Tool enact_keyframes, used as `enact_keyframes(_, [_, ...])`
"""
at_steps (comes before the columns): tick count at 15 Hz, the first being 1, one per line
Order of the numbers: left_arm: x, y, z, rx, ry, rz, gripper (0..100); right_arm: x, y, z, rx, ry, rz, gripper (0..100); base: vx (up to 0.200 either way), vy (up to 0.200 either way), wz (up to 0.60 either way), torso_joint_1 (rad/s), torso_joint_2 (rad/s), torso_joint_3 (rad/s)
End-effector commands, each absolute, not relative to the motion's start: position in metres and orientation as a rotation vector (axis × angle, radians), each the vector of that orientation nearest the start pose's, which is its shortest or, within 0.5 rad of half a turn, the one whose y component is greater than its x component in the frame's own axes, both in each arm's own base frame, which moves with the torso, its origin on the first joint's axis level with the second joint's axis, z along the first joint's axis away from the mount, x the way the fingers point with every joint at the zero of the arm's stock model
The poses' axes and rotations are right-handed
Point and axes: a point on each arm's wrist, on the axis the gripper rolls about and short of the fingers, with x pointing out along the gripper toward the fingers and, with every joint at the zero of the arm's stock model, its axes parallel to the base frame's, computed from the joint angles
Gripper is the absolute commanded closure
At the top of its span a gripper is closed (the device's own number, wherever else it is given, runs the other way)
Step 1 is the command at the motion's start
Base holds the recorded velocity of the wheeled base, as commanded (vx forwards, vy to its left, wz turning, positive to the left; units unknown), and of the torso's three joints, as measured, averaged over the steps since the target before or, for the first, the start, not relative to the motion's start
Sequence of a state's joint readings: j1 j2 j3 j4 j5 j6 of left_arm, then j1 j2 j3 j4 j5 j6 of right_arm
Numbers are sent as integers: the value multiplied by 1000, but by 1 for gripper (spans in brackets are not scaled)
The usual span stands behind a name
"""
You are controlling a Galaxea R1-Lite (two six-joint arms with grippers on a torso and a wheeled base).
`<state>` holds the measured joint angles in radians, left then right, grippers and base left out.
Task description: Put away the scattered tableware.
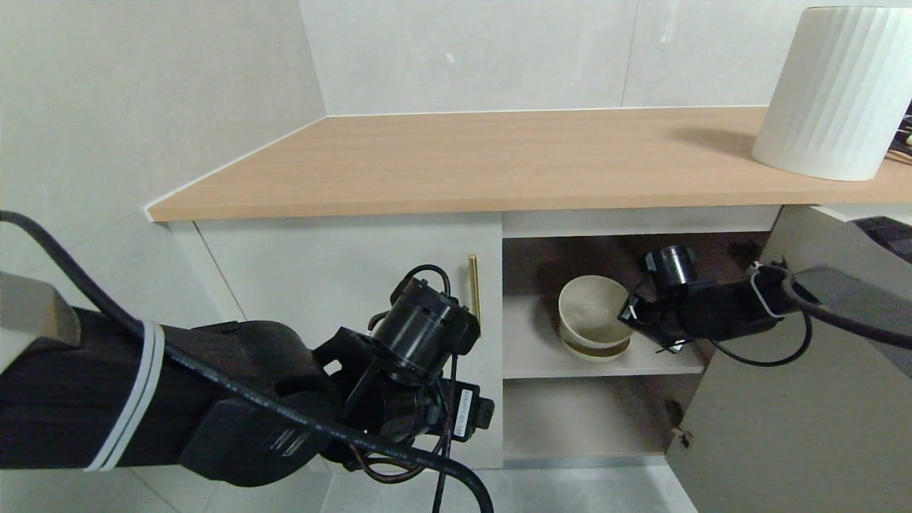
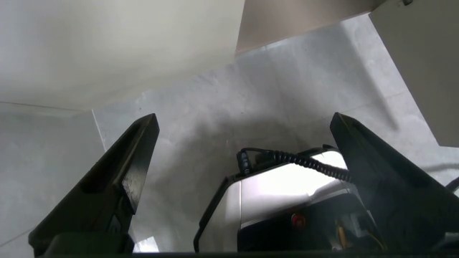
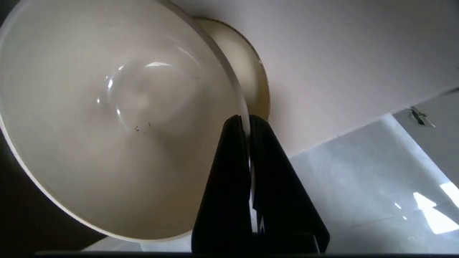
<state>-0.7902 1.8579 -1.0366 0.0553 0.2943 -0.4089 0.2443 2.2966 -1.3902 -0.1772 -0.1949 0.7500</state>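
The right gripper (image 1: 630,313) is reaching into the open side of the cabinet (image 1: 342,285) under the wooden countertop (image 1: 499,164), and it is pinching the near rim of a cream bowl (image 1: 591,310). In the right wrist view the rim of the bowl (image 3: 122,107) is running straight between the two black fingers (image 3: 229,179) of the right gripper (image 3: 249,132), which are pressing in on it from both sides. The bowl is held just over another dish on the upper shelf (image 1: 534,360), toward its middle, tipping so that its hollow is facing up and outward, with the gripper at its right edge. Under it the brown rim of that other dish is showing. The lower shelf (image 1: 570,420) is lying below it. The open door (image 1: 784,399) is swinging out to the right, beside the right arm. The closed door (image 1: 356,285) on the left is carrying a slim brass handle (image 1: 473,292) along its edge. The left arm (image 1: 235,399) is hanging low in front of that closed door, well apart from the bowl. The left gripper (image 2: 245,125) is pointing down at the pale floor (image 2: 215,93), its fingers (image 2: 115,186) standing spread wide with nothing between them. A white ribbed container (image 1: 833,92) is standing upright on the countertop's far right end.
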Motion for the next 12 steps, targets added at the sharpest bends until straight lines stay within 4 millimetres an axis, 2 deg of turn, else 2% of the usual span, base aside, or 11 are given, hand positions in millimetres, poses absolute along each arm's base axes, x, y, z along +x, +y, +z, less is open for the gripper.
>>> enact_keyframes(1, [233, -226, 132, 76, 831, -296, 0, 433, 102, 58, 556, 698, -227, 100, 0, 0, 0, 0, 0, 0])
enact_keyframes(12, [234, -226, 132, 75, 830, -296, 0, 439, 103, 50, 550, 707, -231, 100, 0, 0, 0, 0, 0, 0])
